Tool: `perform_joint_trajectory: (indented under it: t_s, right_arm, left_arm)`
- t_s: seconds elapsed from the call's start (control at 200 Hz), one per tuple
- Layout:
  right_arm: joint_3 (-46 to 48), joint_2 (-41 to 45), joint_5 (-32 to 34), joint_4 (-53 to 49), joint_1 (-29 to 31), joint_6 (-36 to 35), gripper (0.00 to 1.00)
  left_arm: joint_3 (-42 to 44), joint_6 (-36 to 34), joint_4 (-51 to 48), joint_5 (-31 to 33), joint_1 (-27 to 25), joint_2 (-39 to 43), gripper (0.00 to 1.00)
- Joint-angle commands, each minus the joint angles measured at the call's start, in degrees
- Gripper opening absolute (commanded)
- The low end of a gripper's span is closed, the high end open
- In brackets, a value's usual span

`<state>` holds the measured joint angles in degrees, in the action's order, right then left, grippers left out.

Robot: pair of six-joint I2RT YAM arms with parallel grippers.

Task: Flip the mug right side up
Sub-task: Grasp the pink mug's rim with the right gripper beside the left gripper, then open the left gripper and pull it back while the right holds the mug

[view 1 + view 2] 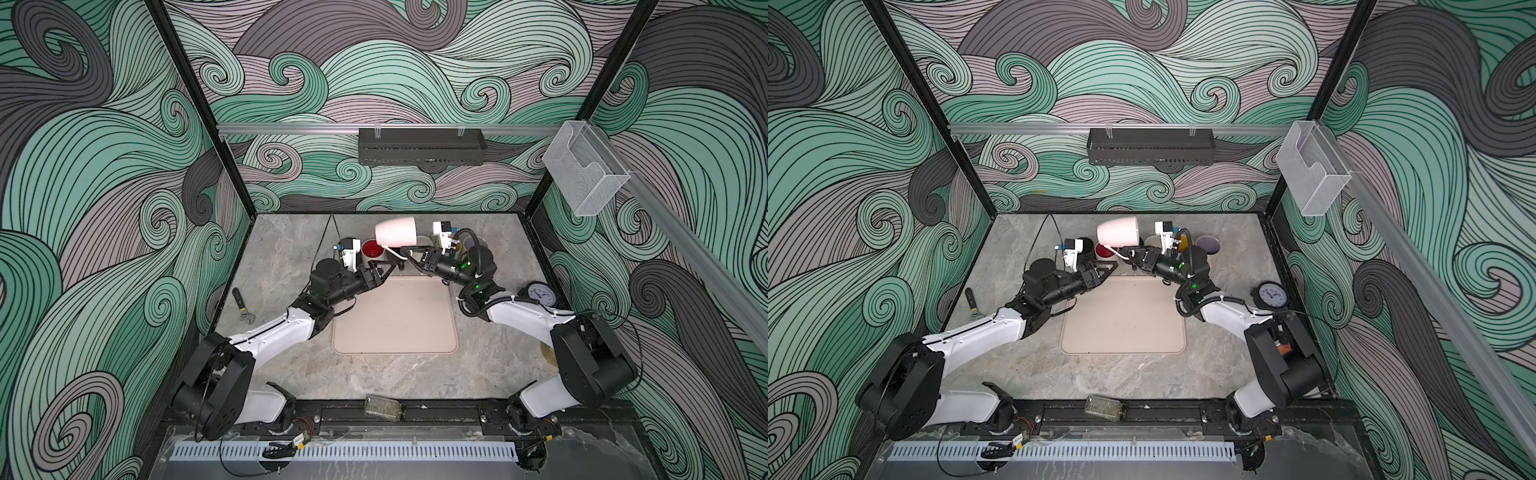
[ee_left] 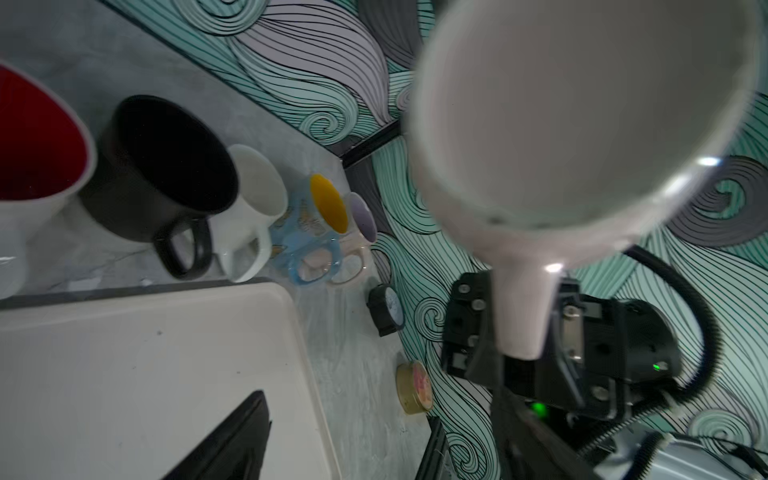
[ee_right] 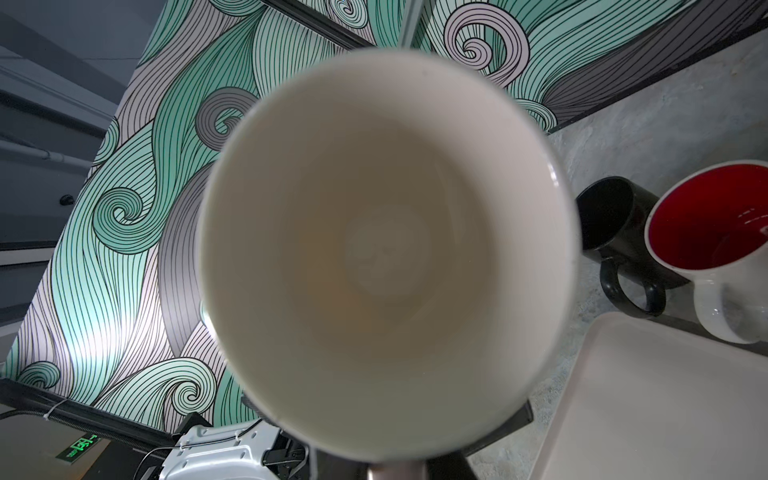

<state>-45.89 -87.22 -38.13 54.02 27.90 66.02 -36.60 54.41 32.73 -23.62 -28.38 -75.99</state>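
Mug (image 1: 397, 232) is hanging sideways, mid-flip: your right gripper (image 1: 409, 252) is pinching its handle (image 2: 521, 307), left gripper (image 1: 383, 269) gaping empty. Next, you're needing a wrist roll, rim upward.

The grey marble table (image 1: 415, 374) carried a beige mat (image 1: 395, 316) lying flat at its centre. At 12 o'clock from the mat, along the far edge, six mugs stood rim-up in a row: a black mug, a red-lined white mug (image 1: 372, 249), another black mug (image 2: 166, 174), a white mug (image 2: 253, 208), a blue mug (image 2: 309, 237) with a yellow inside and a lilac mug (image 2: 363, 216). A wrench (image 1: 243, 306) lay at 9 o'clock, a small round clock (image 1: 542, 294) at 3 o'clock, and a gold tin (image 2: 413, 388) at about 4 o'clock.
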Motion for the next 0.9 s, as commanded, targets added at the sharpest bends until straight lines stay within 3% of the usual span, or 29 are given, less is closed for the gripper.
perform_joint_trajectory:
  t_s: [0.0, 0.13, 0.265, 0.44, 0.595, 0.795, 0.896]
  right_arm:
    - [-2.4, 1.8, 0.4, 4.3, 0.0, -1.5, 0.00]
    - [-3.2, 1.7, 1.5, -0.1, 0.4, -3.4, 0.00]
    - [-6.7, 3.6, 4.7, -15.7, 2.0, -12.3, 0.00]
    - [-17.2, 4.3, 15.8, -42.0, 7.7, -26.4, 0.00]
    - [-30.1, -1.4, 25.2, -60.6, 12.7, -33.5, 0.00]
    - [-48.7, -12.4, 35.9, -78.4, 17.9, -39.6, 0.00]
    - [-58.6, -18.5, 41.0, -85.2, 20.4, -42.8, 0.00]
  left_arm:
    - [-0.5, -2.9, -8.6, 3.5, 1.0, 3.0, 0.87]
    - [-1.5, -7.2, -17.6, 4.4, 1.3, 6.0, 0.90]
    - [-0.2, -11.3, -24.2, 7.3, 1.5, 12.4, 0.91]
    - [-1.1, -10.3, -39.6, 22.7, 2.4, 23.8, 0.91]
    - [-9.3, -8.5, -60.5, 31.0, 5.1, 27.1, 0.91]
    - [-18.1, -9.7, -76.5, 38.7, 5.1, 24.7, 0.94]
    - [-19.0, -10.0, -78.8, 39.4, 5.1, 25.0, 0.95]
